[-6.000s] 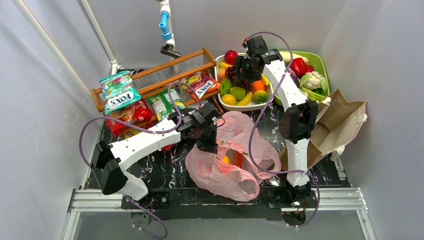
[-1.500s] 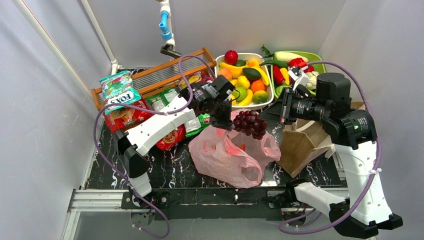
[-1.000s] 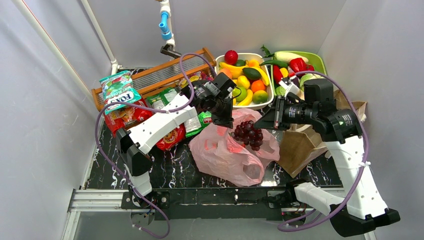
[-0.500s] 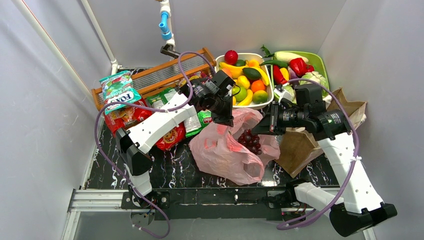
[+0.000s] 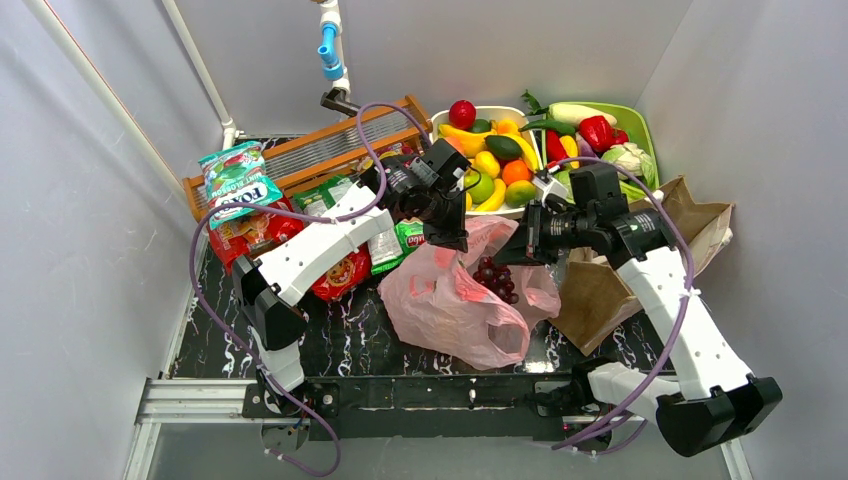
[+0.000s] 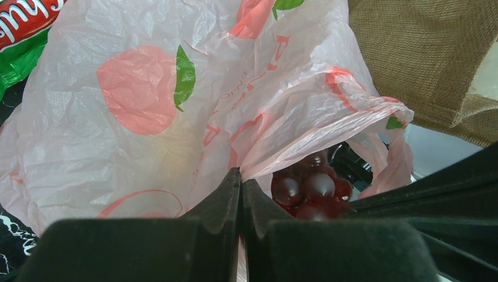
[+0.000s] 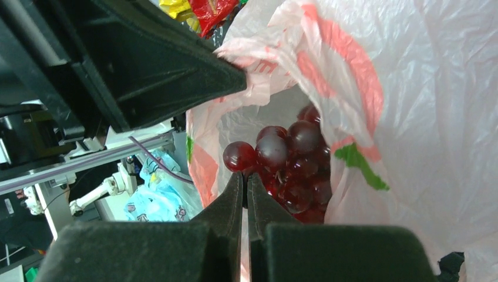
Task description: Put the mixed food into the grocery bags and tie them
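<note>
At the centre of the black marbled table (image 5: 340,340) we find a thin, translucent pink plastic bag (image 5: 450,305) printed with pink fruit, lying crumpled with its mouth facing up and to the right. The left gripper (image 6: 241,176) has its fingers pressed together on the upper rim of the pink plastic bag, holding the mouth open. The right gripper (image 7: 245,179) reaches in from the right; its fingers are also pressed together, pinching the near edge of a bunch of glossy dark purple toy grapes (image 7: 293,158). The grapes sit inside the open mouth, between the two grippers. A stiff brown paper bag (image 5: 600,290) lies just right of the pink plastic bag. A white basket (image 5: 436,130) of toy fruit and a green tray (image 5: 645,125) of toy vegetables stand at the far side. Colourful foil snack packets (image 5: 238,185) lie at the left.
</note>
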